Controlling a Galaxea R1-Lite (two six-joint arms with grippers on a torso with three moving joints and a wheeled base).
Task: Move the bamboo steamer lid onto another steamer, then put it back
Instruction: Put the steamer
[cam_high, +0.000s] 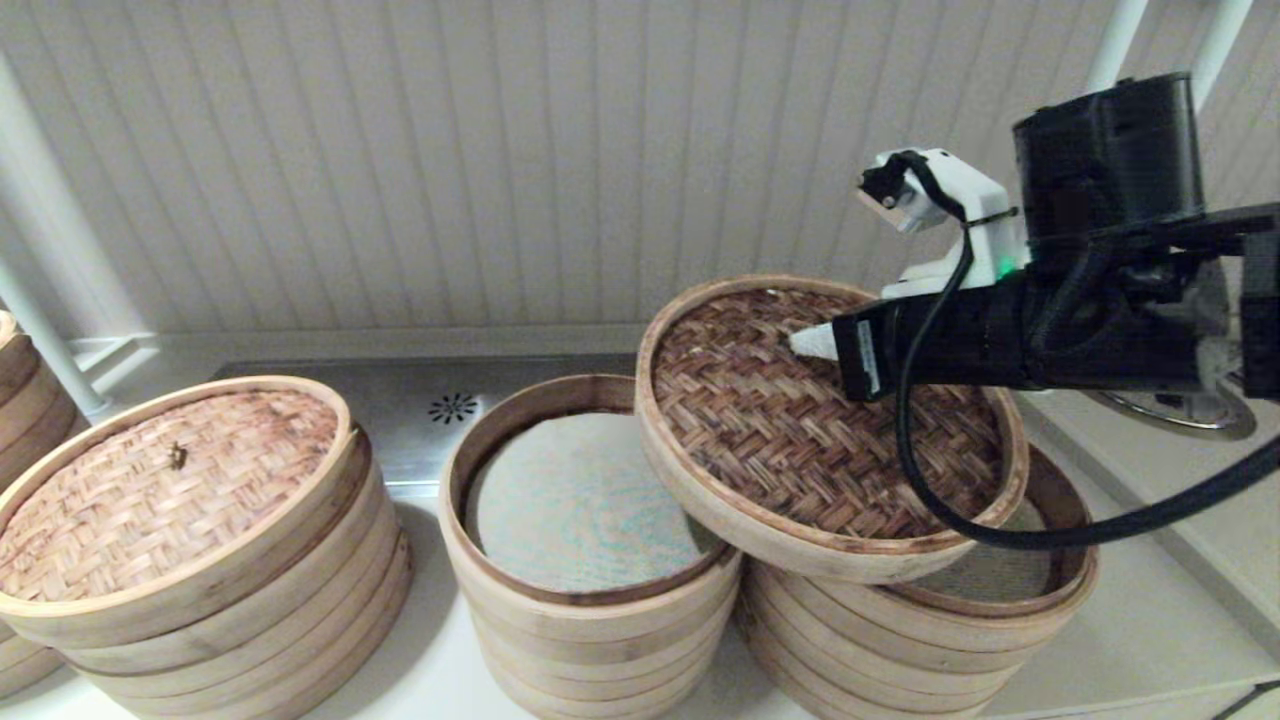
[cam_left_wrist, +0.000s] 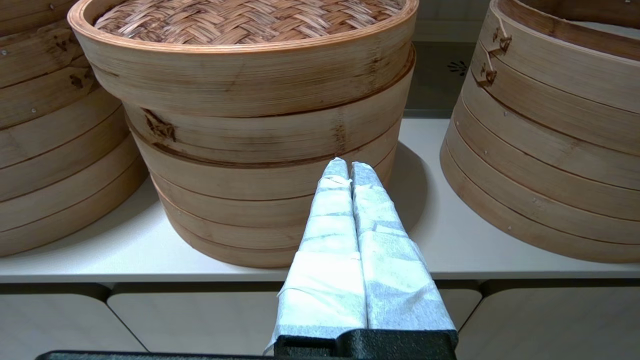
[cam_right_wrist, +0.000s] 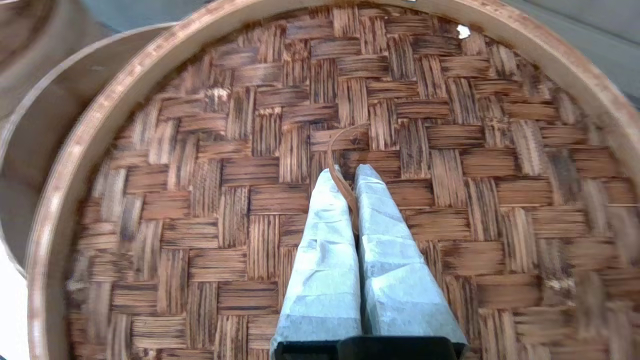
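Observation:
The bamboo steamer lid, dark herringbone weave with a pale rim, hangs tilted in the air, its low edge toward me. My right gripper is shut on the thin loop handle at the lid's centre; the loop runs between the wrapped fingertips. The lid covers most of the right-hand stack, the other steamer, whose red-brown inner ring and grey-green liner show behind it. The lid's left edge overlaps the middle stack. My left gripper is shut and empty, low before the counter edge.
The middle stack is uncovered, with a whitish liner. At the left stands a stack bearing the tan woven lid, close ahead of the left gripper. Another stack is at the far left. A metal sink lies at the back.

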